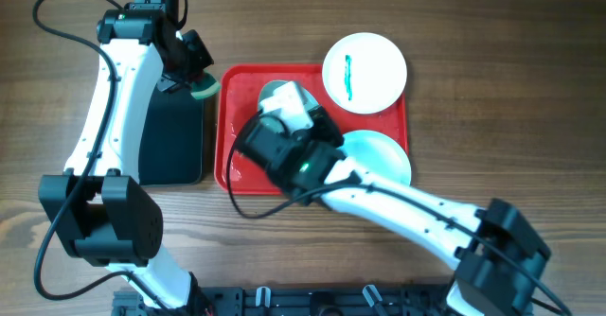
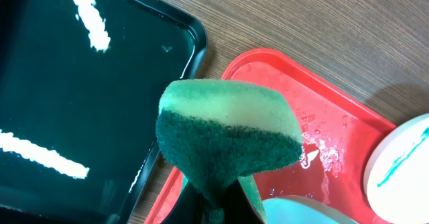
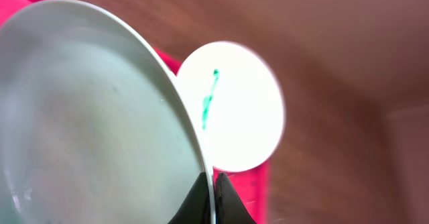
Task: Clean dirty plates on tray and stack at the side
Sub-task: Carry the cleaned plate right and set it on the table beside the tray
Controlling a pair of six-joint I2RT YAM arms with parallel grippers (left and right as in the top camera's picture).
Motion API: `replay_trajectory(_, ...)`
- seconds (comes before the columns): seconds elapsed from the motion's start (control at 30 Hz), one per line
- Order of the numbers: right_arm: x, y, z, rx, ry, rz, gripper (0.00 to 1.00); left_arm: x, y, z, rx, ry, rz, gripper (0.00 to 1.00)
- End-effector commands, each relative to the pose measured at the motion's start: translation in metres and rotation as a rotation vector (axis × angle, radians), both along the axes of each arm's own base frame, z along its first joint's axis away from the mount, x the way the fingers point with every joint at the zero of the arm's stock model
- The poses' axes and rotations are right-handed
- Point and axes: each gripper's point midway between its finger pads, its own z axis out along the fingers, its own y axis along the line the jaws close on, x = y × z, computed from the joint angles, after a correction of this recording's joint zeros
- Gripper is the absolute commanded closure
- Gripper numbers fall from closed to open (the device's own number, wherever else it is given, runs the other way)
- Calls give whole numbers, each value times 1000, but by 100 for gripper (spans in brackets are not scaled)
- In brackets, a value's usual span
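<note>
While right claw [image 3: 213,186] pinches aqua plate's [image 3: 87,117] rim, white plate [image 1: 365,73] overhangs tray [image 1: 227,117].

red tray [image 1: 237,89] | white plate [image 1: 374,70]: 1 green streak, far-right corner | flat aqua plate [image 1: 383,155]: near-right | tilted aqua plate [image 3: 87,117]: left half

Left arm [image 1: 118,98] stretched near to far, fingers [image 2: 201,207] clamped together, right arm [image 1: 398,202] reaching left from near right, fingers [image 3: 229,200] pinched tight
</note>
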Motion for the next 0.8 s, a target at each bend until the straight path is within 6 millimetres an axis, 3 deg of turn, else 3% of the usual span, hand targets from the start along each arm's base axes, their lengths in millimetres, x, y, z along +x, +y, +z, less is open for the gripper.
replay_trajectory(0.0, -1, 5, 13, 446, 233, 31, 96, 2, -2, 5, -7, -15, 9, 96)
replay_trajectory(0.07, 7, -8, 23, 572, 310, 56, 96, 1, -2, 5, -7, -13, 8, 96)
replay_trajectory(0.17, 24, -52, 39, 758, 373, 4, 96, 1, -2, 5, -7, -11, 8, 96)
replay_trajectory(0.27, 40, -113, 40, 874, 394, -130, 96, 1, -2, 5, -7, -11, 8, 96)
replay_trajectory(0.4, 47, -210, 28, 926, 367, -401, 96, 0, -2, 4, -7, -7, 8, 96)
replay_trajectory(0.43, 47, -224, 26, 930, 354, -438, 96, 0, -2, 4, -7, -7, 8, 96)
replay_trajectory(0.53, 46, -290, 11, 945, 295, -615, 96, -2, -4, 4, -9, 2, 4, 96)
replay_trajectory(0.67, 31, -339, -22, 951, 295, -776, 96, -4, -8, 3, -9, 8, -7, 96)
replay_trajectory(0.77, 26, -353, -48, 946, 303, -823, 96, -4, -13, 3, -9, 7, -19, 96)
